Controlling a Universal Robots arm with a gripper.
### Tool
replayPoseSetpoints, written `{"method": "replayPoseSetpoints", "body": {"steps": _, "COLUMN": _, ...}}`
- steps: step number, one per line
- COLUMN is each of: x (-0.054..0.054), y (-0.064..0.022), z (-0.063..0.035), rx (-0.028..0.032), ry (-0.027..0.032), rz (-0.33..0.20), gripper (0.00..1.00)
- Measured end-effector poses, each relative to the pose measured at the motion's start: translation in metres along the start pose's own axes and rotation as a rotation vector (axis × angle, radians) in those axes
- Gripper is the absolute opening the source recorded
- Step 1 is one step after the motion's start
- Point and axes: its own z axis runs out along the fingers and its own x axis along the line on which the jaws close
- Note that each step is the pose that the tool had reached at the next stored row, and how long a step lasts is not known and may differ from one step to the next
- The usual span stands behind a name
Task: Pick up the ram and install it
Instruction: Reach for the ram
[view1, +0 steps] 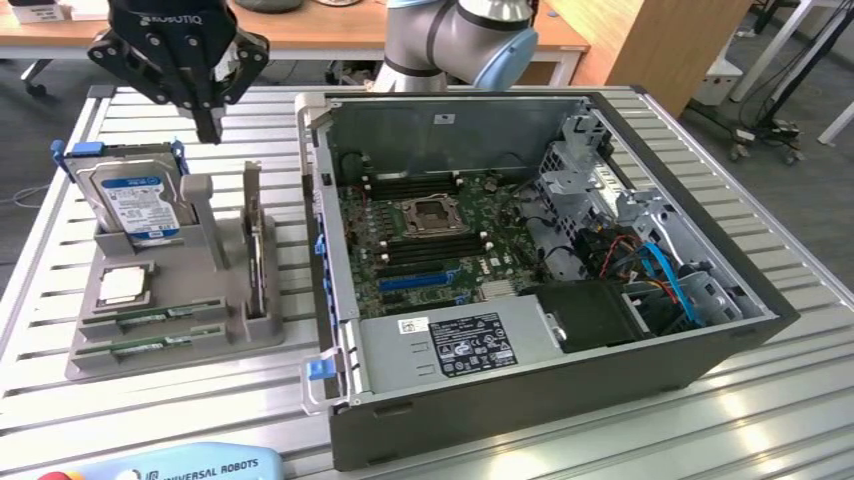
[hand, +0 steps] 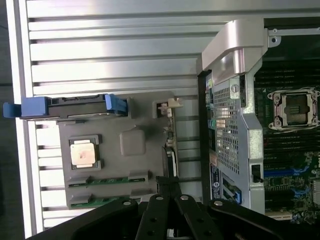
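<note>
Two green ram sticks (view1: 150, 320) lie flat in the front slots of a grey holder (view1: 214, 330) on the exterior view's left. The wrist view shows them as thin green strips (hand: 108, 180) near the holder's edge. My black gripper (view1: 207, 128) hangs high above the holder's far end, beside the hard drive. Its fingers are shut to a point with nothing between them. In the wrist view the shut fingertips (hand: 169, 183) sit over the holder's edge, apart from the ram. The open computer case (view1: 534, 110) shows the motherboard with long black slots (view1: 441, 248) around the processor socket (view1: 433, 214).
A blue-labelled hard drive (view1: 134, 205) stands upright in the holder, with a square silver processor chip (view1: 120, 286) in front of it. Everything rests on a slatted metal table (view1: 747, 420). A teach pendant (view1: 187, 468) lies at the near edge.
</note>
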Motion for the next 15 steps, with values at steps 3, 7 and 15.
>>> {"method": "replayPoseSetpoints", "body": {"steps": 3, "x": 0.007, "y": -0.0005, "z": 0.0, "rx": 0.0001, "ry": 0.0, "rz": 0.0, "gripper": 0.1}}
{"method": "replayPoseSetpoints", "body": {"steps": 7, "x": 0.016, "y": -0.0012, "z": 0.0, "rx": 0.0, "ry": 0.0, "rz": 0.0, "gripper": 0.1}}
{"method": "replayPoseSetpoints", "body": {"steps": 15, "x": 0.035, "y": -0.0026, "z": -0.0001, "rx": 0.0, "ry": 0.0, "rz": 0.0, "gripper": 0.1}}
